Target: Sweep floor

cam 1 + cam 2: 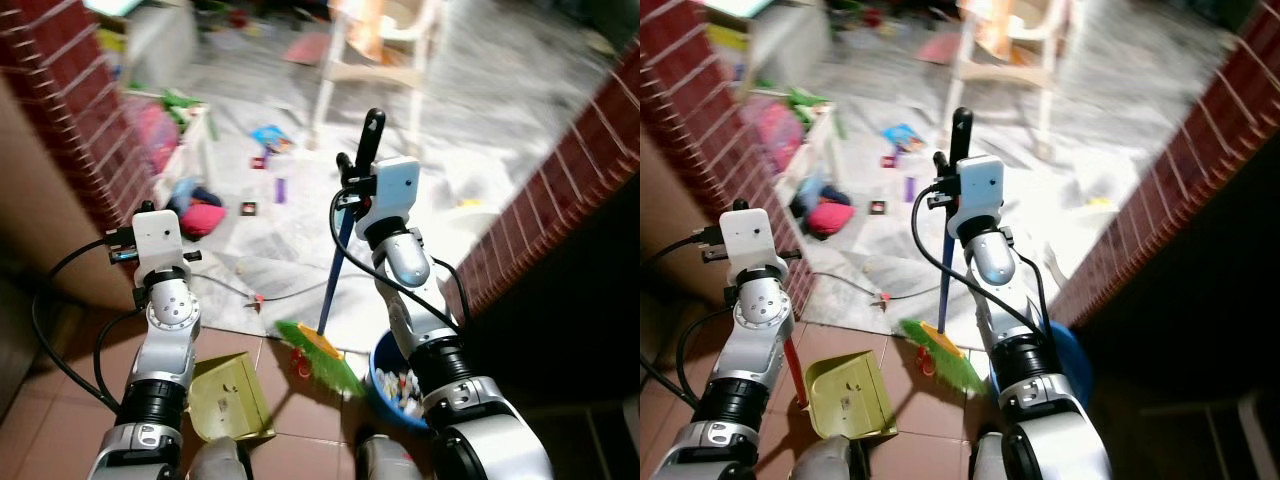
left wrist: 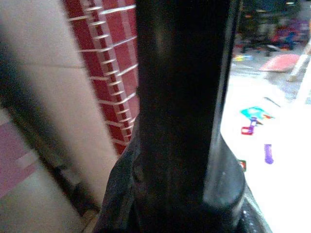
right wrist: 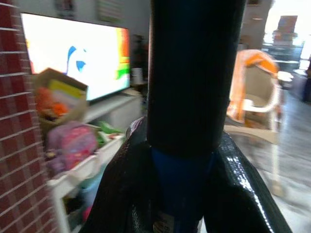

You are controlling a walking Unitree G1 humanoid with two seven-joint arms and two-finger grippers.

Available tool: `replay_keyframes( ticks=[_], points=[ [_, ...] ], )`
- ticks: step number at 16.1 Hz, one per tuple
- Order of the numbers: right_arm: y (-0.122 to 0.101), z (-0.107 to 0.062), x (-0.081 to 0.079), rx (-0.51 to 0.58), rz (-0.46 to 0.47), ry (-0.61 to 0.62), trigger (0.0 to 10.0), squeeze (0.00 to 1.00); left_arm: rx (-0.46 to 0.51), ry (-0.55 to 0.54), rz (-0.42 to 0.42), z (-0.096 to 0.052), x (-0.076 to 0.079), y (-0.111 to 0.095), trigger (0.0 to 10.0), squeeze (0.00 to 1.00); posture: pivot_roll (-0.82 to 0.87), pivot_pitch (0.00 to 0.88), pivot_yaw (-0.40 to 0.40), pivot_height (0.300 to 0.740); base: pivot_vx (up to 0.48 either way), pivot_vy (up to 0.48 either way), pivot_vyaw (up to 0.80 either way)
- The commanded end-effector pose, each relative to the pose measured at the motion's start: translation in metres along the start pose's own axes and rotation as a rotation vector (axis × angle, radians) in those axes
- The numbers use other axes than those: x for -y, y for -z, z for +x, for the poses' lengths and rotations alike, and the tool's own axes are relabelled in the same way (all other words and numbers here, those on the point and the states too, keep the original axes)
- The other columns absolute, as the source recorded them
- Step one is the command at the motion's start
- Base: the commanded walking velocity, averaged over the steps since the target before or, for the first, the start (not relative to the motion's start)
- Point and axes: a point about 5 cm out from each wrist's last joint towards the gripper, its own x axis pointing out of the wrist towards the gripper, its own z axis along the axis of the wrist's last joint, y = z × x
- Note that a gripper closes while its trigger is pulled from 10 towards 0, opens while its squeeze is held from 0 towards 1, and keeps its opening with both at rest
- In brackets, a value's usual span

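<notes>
**Between the two arms: broom head meets dustpan mouth**

At the tile edge, the broom [image 1: 322, 352] leans with its green bristles low, near six o'clock, and its blue handle rising toward twelve into the right gripper [image 1: 358, 172], whose jaws are clamped around the shaft. Just beside the bristles, at about nine o'clock from them, lies the yellow dustpan [image 1: 228, 396], its red handle running up into the left gripper [image 2: 184, 145], jaws closed on it. By my reading, sweeping toward nine o'clock would carry the red scrap [image 1: 298, 360] into the pan. A blue basin [image 1: 395, 392] sits at three o'clock.
</notes>
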Motion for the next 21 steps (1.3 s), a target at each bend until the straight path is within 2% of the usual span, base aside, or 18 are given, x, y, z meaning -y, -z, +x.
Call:
replay_keyframes(
  ticks=[1, 10, 11, 14, 18, 21],
  points=[
    [-0.011, 0.003, 0.003, 0.052, -0.03, 0.008, 10.0, 0.0, 0.035, 0.015, 0.006, 0.003, 0.004, -0.009, 10.0, 0.0, -0.05, 0.11, -0.056, 0.74, 0.0, 0.48, 0.0],
    [-0.014, 0.008, 0.013, 0.07, -0.106, 0.1, 10.0, 0.0, 0.054, 0.043, 0.02, 0.006, 0.005, -0.013, 10.0, 0.0, -0.04, 0.084, -0.047, 0.74, 0.0, 0.474, 0.0],
    [-0.014, 0.008, 0.014, 0.073, -0.116, 0.11, 10.0, 0.0, 0.084, 0.054, 0.035, 0.006, 0.006, -0.016, 10.0, 0.0, -0.04, 0.081, -0.046, 0.74, 0.0, 0.0, 0.0],
    [-0.016, 0.008, 0.017, 0.079, -0.144, 0.139, 10.0, 0.0, 0.088, 0.109, 0.009, 0.005, 0.011, -0.017, 10.0, 0.0, -0.04, 0.078, -0.046, 0.74, 0.0, 0.0, 0.0],
    [-0.015, 0.009, 0.022, 0.08, -0.192, 0.184, 10.0, 0.0, 0.084, 0.251, -0.023, 0.004, 0.033, -0.018, 10.0, 0.0, -0.05, 0.078, -0.049, 0.74, 0.0, 0.0, 0.0],
    [-0.018, 0.008, 0.024, 0.099, -0.217, 0.188, 10.0, 0.0, 0.107, 0.248, -0.031, 0.005, 0.039, -0.022, 10.0, 0.0, -0.06, 0.086, -0.05, 0.74, 0.0, 0.0, 0.0]
  ],
)
